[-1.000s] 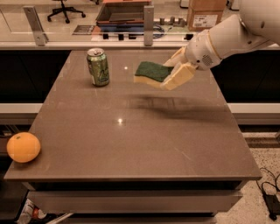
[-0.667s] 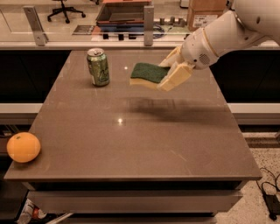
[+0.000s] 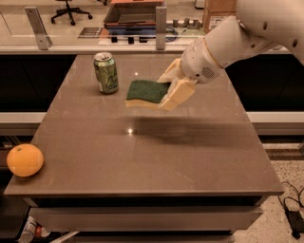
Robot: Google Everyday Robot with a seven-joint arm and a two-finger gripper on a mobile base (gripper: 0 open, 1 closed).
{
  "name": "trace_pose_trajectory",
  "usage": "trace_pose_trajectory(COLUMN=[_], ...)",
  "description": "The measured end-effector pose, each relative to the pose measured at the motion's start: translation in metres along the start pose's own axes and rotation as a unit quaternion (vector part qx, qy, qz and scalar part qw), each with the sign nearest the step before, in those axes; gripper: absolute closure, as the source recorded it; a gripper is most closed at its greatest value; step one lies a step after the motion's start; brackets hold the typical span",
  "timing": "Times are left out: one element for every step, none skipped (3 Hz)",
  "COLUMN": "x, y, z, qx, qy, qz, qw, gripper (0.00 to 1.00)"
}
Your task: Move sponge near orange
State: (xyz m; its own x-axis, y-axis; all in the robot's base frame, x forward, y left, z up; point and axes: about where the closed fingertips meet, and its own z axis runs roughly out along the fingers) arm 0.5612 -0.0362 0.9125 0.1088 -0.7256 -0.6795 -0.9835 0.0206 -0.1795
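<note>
Grey-brown and smooth, the bench (image 3: 190, 156) is filling most of the camera view, with a ledge running behind its far edge and two metal posts (image 3: 38, 27) standing on that ledge. Beyond the ledge an office chair (image 3: 69, 9) and a cardboard box (image 3: 221, 12) are showing at the top of the view.

A white arm (image 3: 228, 40) is reaching in from the upper right. Its gripper (image 3: 167, 91) is hanging over the far middle of the bench, and its pale jaws are clamping the right end of the sponge (image 3: 145, 91). The sponge is sitting in the air, clear of the bench, lying roughly level with its dark green side facing up and its yellow foam showing along the near edge. A soft shadow (image 3: 190, 130) is falling on the bench below it.

A green drink can (image 3: 106, 72) is standing upright just to the left of the sponge, near the far edge. The orange (image 3: 24, 160) is resting at the near left corner of the bench, well apart from the sponge and the can.
</note>
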Motion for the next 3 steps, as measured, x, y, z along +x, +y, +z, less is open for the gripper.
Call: trace_pose_trajectory(x=[-0.013, -0.025, -0.032], y=[0.025, 0.052, 0.072], z=[0.017, 0.032, 0.046], qx=[-0.007, -0.009, -0.014], qy=[0.005, 0.004, 0.001], qz=[-0.011, -0.018, -0.024], qw=[0.9999, 0.9998, 0.9996], gripper=[1.0, 1.0, 1.0])
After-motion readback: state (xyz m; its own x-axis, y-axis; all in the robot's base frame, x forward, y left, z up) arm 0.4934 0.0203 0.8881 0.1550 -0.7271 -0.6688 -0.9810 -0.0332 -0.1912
